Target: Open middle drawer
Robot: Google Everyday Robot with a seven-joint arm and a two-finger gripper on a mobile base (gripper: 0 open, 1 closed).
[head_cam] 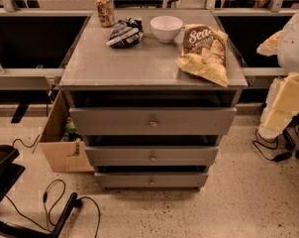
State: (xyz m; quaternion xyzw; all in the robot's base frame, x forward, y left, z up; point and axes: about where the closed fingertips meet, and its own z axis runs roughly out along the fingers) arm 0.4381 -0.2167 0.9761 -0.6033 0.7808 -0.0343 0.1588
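A gray cabinet (139,63) stands in the middle of the view with three drawers stacked in its front. The middle drawer (120,156) has a plain flat front of medium height and a small round metal knob (152,157) at its centre. It lies between the taller top drawer (110,121) and the slim bottom drawer (124,180). A dark gap shows above each front. My gripper (271,44) is at the right edge, well above tabletop height, well away from the drawers and right of the chip bag.
On the cabinet top are a can (106,10), a dark snack bag (124,32), a white bowl (166,28) and a yellow chip bag (205,53). An open cardboard box (60,148) stands left of the drawers. Cables (55,202) lie on the floor at the left.
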